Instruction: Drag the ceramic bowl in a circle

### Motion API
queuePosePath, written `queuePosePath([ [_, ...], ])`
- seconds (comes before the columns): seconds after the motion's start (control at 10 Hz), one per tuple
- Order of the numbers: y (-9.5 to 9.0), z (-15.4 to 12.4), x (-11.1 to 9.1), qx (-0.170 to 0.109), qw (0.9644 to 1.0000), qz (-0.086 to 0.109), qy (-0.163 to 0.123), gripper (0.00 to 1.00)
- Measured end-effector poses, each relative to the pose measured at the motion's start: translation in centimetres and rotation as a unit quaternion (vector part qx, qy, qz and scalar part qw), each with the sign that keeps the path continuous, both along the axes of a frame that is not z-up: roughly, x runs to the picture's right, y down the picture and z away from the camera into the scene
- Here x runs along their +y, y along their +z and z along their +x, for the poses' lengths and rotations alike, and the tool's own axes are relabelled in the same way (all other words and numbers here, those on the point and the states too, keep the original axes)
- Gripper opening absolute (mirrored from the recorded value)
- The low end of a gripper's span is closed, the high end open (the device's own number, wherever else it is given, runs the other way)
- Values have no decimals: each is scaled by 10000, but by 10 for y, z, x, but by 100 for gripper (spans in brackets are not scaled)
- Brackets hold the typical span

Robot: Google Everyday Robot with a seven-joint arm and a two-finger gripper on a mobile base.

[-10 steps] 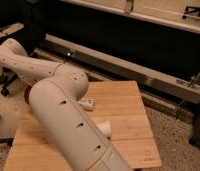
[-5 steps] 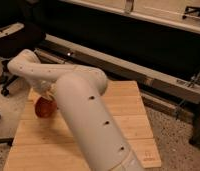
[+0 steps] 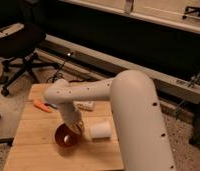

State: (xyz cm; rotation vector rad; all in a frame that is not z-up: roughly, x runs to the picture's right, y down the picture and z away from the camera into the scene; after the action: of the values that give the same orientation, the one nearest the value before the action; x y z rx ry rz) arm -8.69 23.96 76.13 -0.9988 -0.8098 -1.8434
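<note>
The ceramic bowl (image 3: 66, 139) is a glossy orange-red round bowl on the wooden table (image 3: 28, 145), near the table's front middle. My white arm (image 3: 123, 105) comes in from the lower right, bends at an elbow over the table's left and reaches down to the bowl. My gripper (image 3: 73, 129) is at the bowl's far right rim, right above it. Its tip is hidden by the wrist.
A white cup (image 3: 100, 130) lies on its side just right of the bowl. A small flat orange carrot-shaped piece (image 3: 42, 105) lies at the table's left back. A white block (image 3: 85, 106) lies behind the arm. A black office chair (image 3: 20, 42) stands at the far left.
The arm has shifted a lot. The arm, which covered most of the table before, now stands to the right, and the bowl, the cup and the carrot piece show.
</note>
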Motion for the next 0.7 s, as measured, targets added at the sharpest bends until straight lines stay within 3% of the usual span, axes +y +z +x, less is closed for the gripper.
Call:
queuePosePath([
  [0.1,-9,11,18,-64,9998,-142,-118,0],
  [0.3,-26,3,41,-499,9967,-329,-546,0],
  [0.4,-37,-15,53,-849,9920,-391,-846,0],
  [0.5,-53,-52,69,-1321,9835,-415,-1162,0],
  [0.7,-77,-95,85,-1842,9703,-430,-1508,0],
])
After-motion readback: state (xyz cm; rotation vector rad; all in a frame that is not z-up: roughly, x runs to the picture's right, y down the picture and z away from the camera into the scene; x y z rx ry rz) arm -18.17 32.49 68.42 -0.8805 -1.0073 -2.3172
